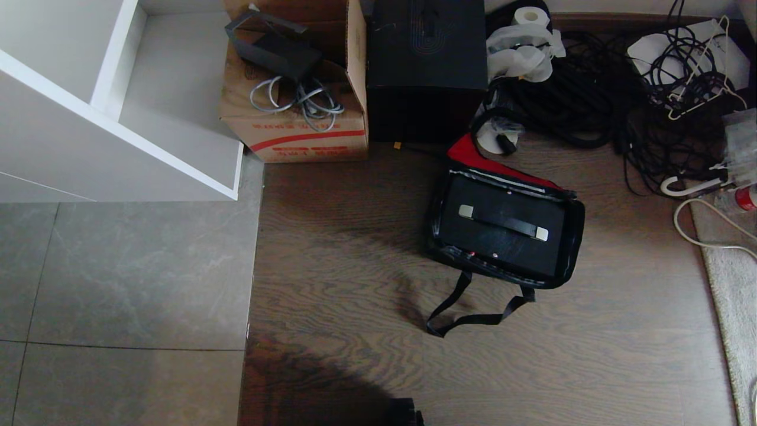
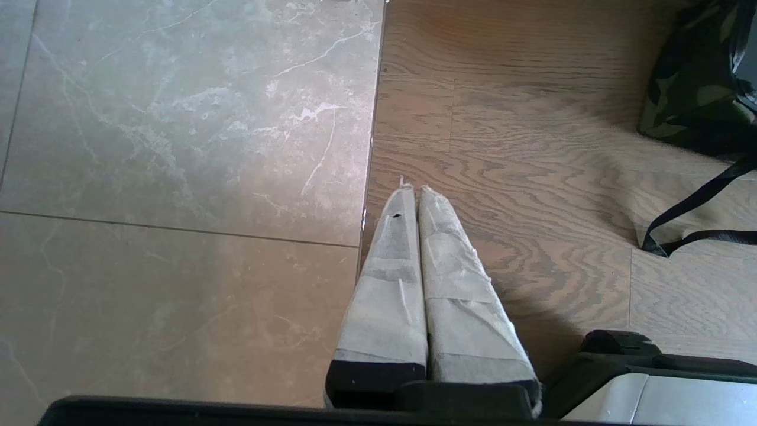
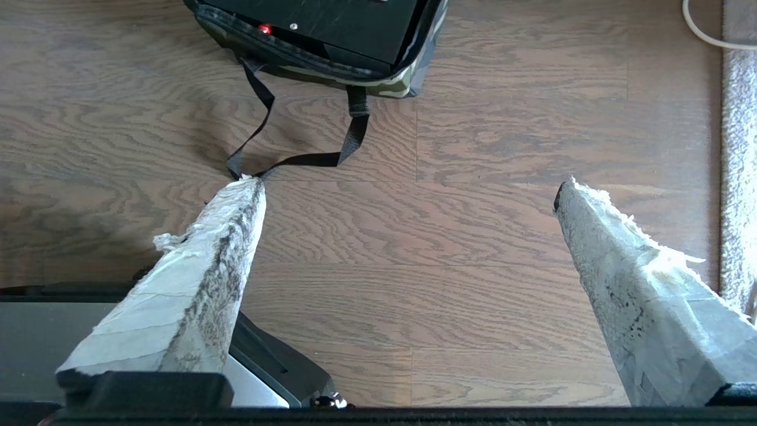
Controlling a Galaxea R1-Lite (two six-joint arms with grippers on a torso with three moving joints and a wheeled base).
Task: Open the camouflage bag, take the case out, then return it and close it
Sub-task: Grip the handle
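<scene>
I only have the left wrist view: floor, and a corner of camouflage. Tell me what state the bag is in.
Observer: The camouflage bag is open, its red inner lid panel folded back.
Operator: Report where the case is.
Observer: The case sits inside the bag, its handle facing up.
Operator: Give me the right pincer.
Observer: The right pincer is open and empty above bare wood floor, short of the bag; the shoulder strap loops on the floor near one fingertip.
Operator: Say what is behind the bag.
Observer: A taller plain black box and a cardboard carton.
</scene>
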